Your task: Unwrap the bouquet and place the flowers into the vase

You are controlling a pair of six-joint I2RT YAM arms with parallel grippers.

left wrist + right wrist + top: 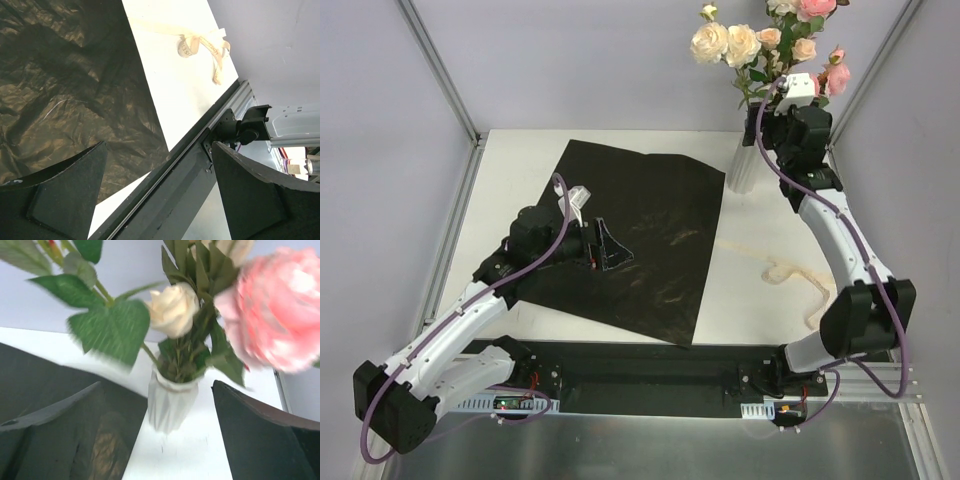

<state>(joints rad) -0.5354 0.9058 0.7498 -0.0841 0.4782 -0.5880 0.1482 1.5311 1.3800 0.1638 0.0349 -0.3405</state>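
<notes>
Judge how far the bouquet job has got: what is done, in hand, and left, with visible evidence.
Done: the black wrapping sheet lies flat, the cream ribbon lies loose, and the flowers stand in the white ribbed vase. In hand: nothing; the right gripper is open facing the vase, the left gripper open over the sheet. Left: wrapping the flowers and tying the ribbon.

The wrapping sheet [650, 250] was black, glossy and crinkled like thin film, catching brownish glints. The ribbon [202, 46] looked like cream woven cloth, faintly shiny, with printed letters. The vase [169, 402] was white, ribbed and smooth with a soft sheen; ceramic or plastic, hard to tell. The flowers [172, 310] had matt petals and leaves with a cloth-like grain. The table [750, 310] was white, smooth and matt. The fingers [65, 200] of the left gripper [159, 145] were matt black and finely rough. The rail [165, 190] at the table's edge was black satin metal.
</notes>
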